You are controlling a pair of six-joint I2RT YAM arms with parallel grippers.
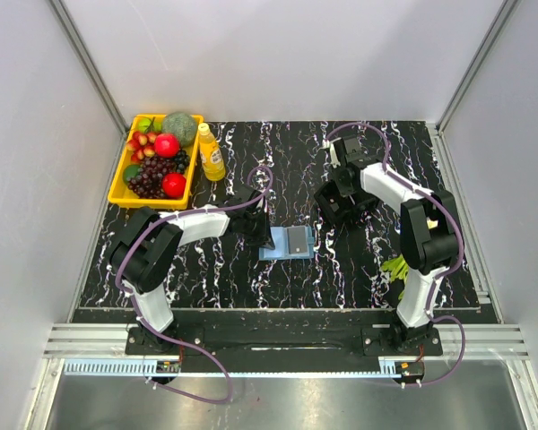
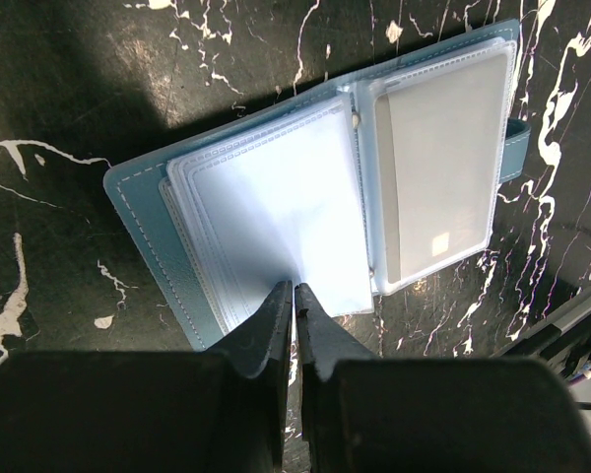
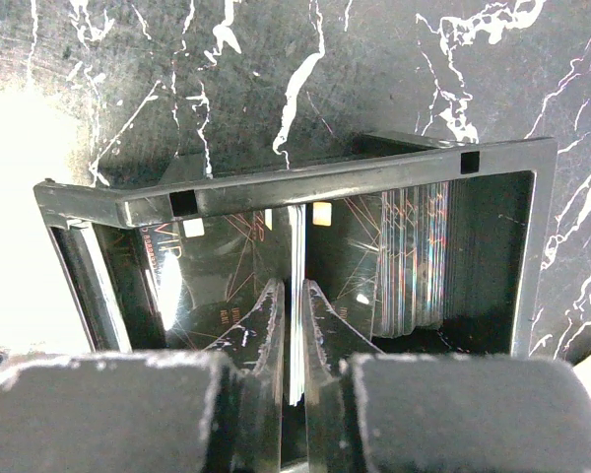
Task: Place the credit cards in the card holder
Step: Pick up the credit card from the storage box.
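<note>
Top: open blue folding card holder (image 1: 274, 247), mid-table.
Left wrist: left gripper (image 2: 293, 291) pressed together at its clear sleeves' (image 2: 276, 197) edge.
Right wrist: right gripper (image 3: 294, 288) pinches one upright dark credit card (image 3: 296, 246) inside black plastic frame (image 3: 325, 182); I should lift straight.

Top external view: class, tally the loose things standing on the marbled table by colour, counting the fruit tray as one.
Yellow: 2, plastic fruit tray, juice bottle
Blue: 1, open folding card holder
Black: 1, box-like card frame
Green: 1, small unclear item
Total: 5
</note>
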